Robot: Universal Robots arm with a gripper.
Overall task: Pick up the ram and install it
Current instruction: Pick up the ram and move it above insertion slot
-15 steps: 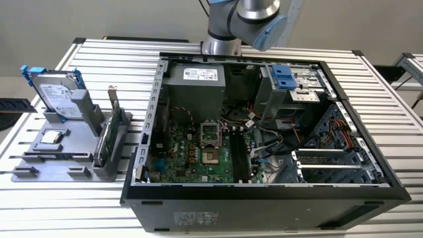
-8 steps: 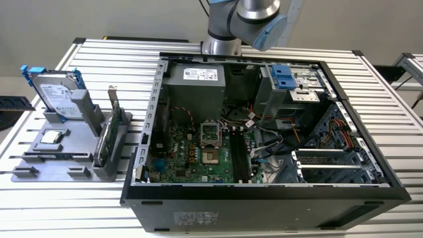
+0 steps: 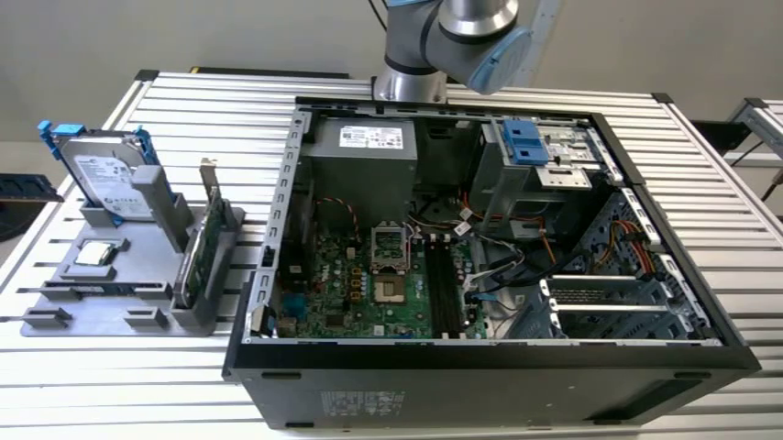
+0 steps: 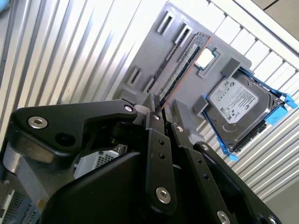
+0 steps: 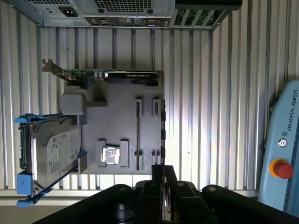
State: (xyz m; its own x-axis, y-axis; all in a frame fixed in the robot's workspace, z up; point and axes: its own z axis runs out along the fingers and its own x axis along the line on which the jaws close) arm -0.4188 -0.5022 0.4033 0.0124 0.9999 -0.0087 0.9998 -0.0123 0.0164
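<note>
The ram point(image 5: 138, 135) is a thin dark stick standing on edge in the grey holder tray point(image 5: 117, 121), beside a silver processor chip point(image 5: 111, 155). In the exterior view the ram point(image 3: 92, 291) lies along the tray's front part, left of the open computer case point(image 3: 490, 238). In the second wrist view the ram point(image 4: 180, 65) runs up from just past my fingertips. My gripper point(image 5: 163, 169) point(image 4: 163, 108) hangs well above the tray, apart from it. Its black fingers sit close together with another ram stick held between them.
The tray also holds a hard drive with blue rails point(image 3: 110, 179) and an upright green expansion card point(image 3: 205, 243). Inside the case, black memory slots point(image 3: 443, 284) lie beside the processor socket point(image 3: 389, 266). A pendant with a red button point(image 5: 282, 169) lies beyond the tray. The arm point(image 3: 453, 37) rises behind the case.
</note>
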